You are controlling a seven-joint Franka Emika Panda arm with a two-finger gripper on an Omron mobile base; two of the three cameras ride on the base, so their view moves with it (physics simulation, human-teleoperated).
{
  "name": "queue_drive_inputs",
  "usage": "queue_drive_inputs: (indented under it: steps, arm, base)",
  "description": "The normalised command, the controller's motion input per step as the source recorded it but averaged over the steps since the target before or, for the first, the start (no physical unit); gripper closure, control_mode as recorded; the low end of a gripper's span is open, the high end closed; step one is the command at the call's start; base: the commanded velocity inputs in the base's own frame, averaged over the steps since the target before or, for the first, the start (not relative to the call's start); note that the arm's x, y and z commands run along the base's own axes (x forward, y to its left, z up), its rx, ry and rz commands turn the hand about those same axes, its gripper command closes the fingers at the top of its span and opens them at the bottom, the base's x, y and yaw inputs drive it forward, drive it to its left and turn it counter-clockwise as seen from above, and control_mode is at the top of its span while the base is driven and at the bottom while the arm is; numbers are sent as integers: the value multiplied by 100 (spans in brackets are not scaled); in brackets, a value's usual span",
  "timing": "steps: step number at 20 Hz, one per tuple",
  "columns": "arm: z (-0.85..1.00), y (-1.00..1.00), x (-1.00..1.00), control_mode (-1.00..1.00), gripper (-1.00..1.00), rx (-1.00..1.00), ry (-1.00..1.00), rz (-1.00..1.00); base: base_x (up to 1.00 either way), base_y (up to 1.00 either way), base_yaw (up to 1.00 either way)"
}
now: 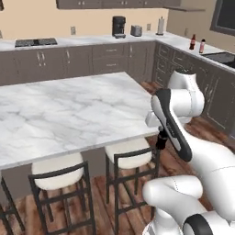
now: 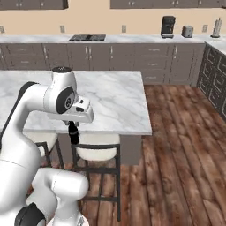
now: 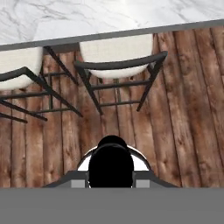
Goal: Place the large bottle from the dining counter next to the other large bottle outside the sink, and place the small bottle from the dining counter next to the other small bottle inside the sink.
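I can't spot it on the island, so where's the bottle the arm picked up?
The dark bottle is clamped in the hand, hanging past the island's near edge above the floor behind the white stools; the left base view shows it too.

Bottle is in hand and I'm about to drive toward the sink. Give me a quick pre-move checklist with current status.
1. gripper shut on dark bottle: ok.
2. Bottle clear of the dining counter edge: ok, it hangs away from it, above the floor behind the stools.
3. Bottle upright: ok in the base views.
4. Which size is held: cannot tell.
5. Two bottles on the far counter by the sink: ok, standing.
6. Small bottle inside the sink: cannot tell.
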Motion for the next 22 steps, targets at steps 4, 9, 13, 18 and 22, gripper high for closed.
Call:
queue_drive_inputs:
  steps: [4,9,13,18,22]
  arm:
    - [0,0,0,100,100,0,0,0]
    - [0,0,0,100,100,0,0,0]
    - [0,0,0,100,100,0,0,0]
    - [0,0,0,100,100,0,0,0]
    - [0,0,0,100,100,0,0,0]
  base:
    - [0,-92,-51]
    - [8,-78,-55]
    - [11,-86,-54]
    - [30,-40,-37]
    - [51,-9,-43]
